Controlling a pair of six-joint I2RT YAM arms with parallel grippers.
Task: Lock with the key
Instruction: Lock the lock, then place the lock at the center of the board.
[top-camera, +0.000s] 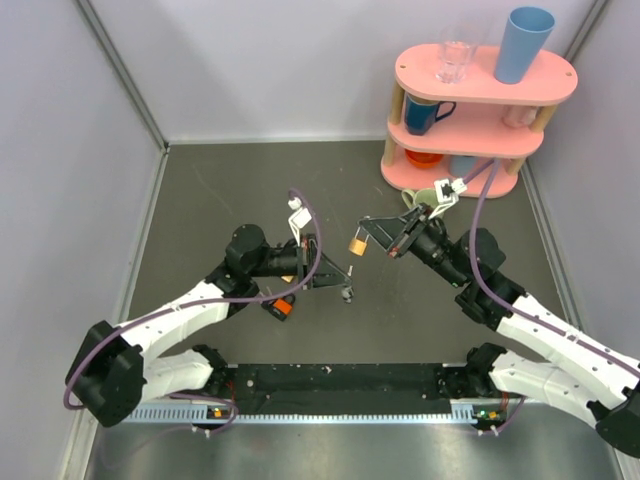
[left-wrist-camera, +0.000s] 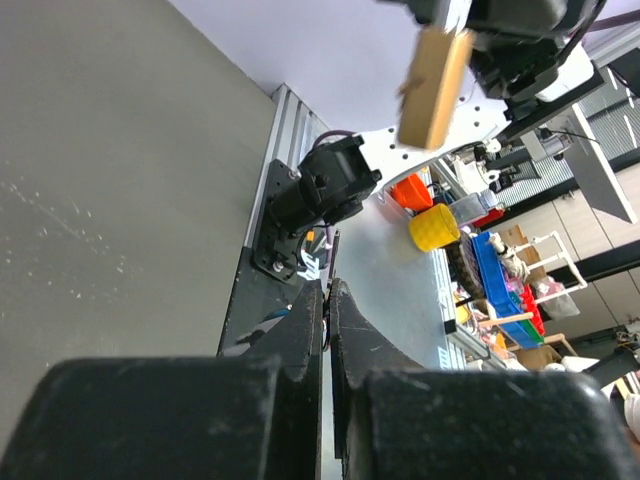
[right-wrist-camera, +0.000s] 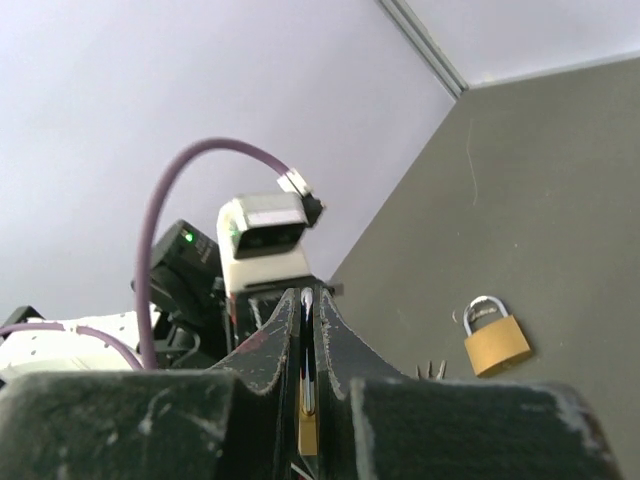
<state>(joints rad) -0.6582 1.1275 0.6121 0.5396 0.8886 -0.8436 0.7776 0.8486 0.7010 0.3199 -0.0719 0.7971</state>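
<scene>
Left hand (left-wrist-camera: 328, 290) pressed together, its catch unseen; right hand (right-wrist-camera: 305, 300) pinches brass padlock (left-wrist-camera: 435, 85).

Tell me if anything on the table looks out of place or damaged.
Nothing looks spilled or broken. One oddity: a loose brass padlock lies flat on the table, while the right gripper holds a second brass padlock up in the air.

The left arm (top-camera: 190, 312) and right arm (top-camera: 552, 338) pair white shells with bulky black joints. A purple cable (right-wrist-camera: 200, 152) loops over each, and the left gripper (left-wrist-camera: 327, 292) is scuffed black.
</scene>
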